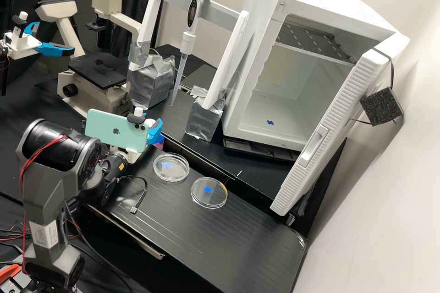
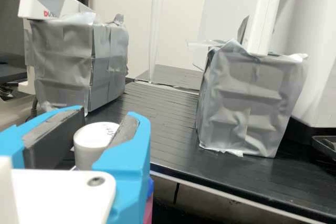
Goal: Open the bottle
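The gripper [image 1: 155, 131] is at the left part of the bench in the high view, beside a green phone that hides part of it. Low behind its blue fingers, a small blue and pink part of the bottle [image 1: 159, 141] shows. In the wrist view the gripper [image 2: 108, 115] is closed around the bottle's round white cap [image 2: 92, 142], one finger to each side. The nearer finger covers part of the cap; whether either finger touches it, I cannot tell. Most of the bottle's body is hidden.
Two clear dishes [image 1: 171, 167] [image 1: 209, 192] lie right of the gripper, and a cable [image 1: 142, 194] lies nearer the arm. Behind stand a pipette [image 1: 186, 41] on a frame with taped feet [image 2: 252, 103], a microscope [image 1: 98, 73] and an open white incubator [image 1: 256, 114].
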`<state>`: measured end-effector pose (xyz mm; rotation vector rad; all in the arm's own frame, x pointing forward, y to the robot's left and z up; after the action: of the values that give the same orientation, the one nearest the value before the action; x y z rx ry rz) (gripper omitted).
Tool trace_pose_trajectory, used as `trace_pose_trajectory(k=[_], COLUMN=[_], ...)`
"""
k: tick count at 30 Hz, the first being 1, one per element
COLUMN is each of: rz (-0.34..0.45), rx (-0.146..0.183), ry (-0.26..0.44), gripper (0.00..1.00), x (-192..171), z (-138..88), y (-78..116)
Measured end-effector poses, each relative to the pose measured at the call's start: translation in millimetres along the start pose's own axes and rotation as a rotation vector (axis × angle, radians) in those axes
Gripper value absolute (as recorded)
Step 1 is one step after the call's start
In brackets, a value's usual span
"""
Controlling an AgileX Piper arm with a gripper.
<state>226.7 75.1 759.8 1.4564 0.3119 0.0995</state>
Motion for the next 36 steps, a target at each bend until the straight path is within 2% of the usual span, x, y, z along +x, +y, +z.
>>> trace_pose_trajectory(k=[12,19,28,33,36], rz=[-0.009,0.049,0.086,0.106,0.099], rx=[0.002,0.005,-0.001,-0.006,0.01], ry=[-0.006,0.064,0.074,0.073,0.076], gripper=[0.0,0.0,0.0,0.0,0.0], x=[-2,-2,-3,-19,-35], z=[-3,-14,-15,-12,-10], y=[3.6,11.5,20.5,27.0,26.6])
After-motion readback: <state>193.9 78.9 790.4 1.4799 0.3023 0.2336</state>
